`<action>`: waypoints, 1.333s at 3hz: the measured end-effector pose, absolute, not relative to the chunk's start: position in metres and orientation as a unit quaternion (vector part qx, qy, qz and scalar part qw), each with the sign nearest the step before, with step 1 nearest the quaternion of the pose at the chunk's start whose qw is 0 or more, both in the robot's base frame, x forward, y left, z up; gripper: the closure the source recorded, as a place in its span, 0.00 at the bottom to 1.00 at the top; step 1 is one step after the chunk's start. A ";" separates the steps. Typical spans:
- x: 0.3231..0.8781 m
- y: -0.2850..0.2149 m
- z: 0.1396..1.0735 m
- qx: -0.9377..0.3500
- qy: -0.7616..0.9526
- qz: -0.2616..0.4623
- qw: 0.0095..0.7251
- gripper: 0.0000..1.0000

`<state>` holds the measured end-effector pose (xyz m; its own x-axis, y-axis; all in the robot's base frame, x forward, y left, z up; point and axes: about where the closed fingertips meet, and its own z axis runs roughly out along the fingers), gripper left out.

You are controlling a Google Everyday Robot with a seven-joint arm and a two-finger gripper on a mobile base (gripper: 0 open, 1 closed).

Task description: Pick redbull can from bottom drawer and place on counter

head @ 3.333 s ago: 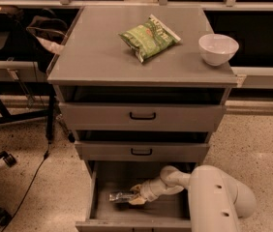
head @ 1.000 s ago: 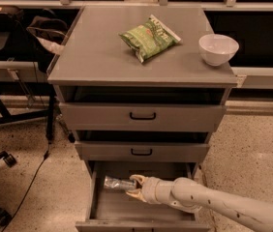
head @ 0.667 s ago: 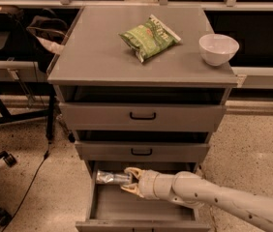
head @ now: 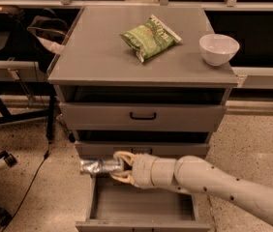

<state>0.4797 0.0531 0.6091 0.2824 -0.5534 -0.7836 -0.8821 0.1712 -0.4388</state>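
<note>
Gripper (head: 116,166) at about 7 o'clock from frame centre, in front of the lower edge of the middle drawer (head: 141,150) and above the open bottom drawer (head: 141,206). Jaws partly closed, one finger above and one below the redbull can (head: 97,166), clamped on its right end. Can lies horizontal, silver with bluish patches, free end pointing to 9 o'clock. It hangs in the air over the left side of the bottom drawer, clear of the drawer floor, its left end roughly above the drawer's left wall.

Arm (head: 223,185), off-white, comes in from 4 o'clock at the frame's lower right and reaches toward 9 o'clock across the front of the cabinet, wrist just right of the can.

Bottom drawer pulled out, plain grey floor showing. Middle drawer and top drawer (head: 142,116) each a little way out; black handle seen on the top one, middle handle mostly hidden behind the gripper.

Counter (head: 98,57) at 12 o'clock, grey, flat. Green chip bag (head: 150,36) lies on it near the centre, tilted. White bowl (head: 219,48) upright at the counter's 3 o'clock edge, well apart from the bag.

Black chair base (head: 1,163) at 8 o'clock on the speckled floor, black cable (head: 32,185) trailing beside it.
</note>
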 end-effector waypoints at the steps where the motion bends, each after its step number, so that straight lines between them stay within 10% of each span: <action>1: 0.472 0.063 0.664 -0.640 0.550 0.144 0.517 1.00; 4: 0.457 0.083 0.715 -0.655 0.530 0.120 0.525 1.00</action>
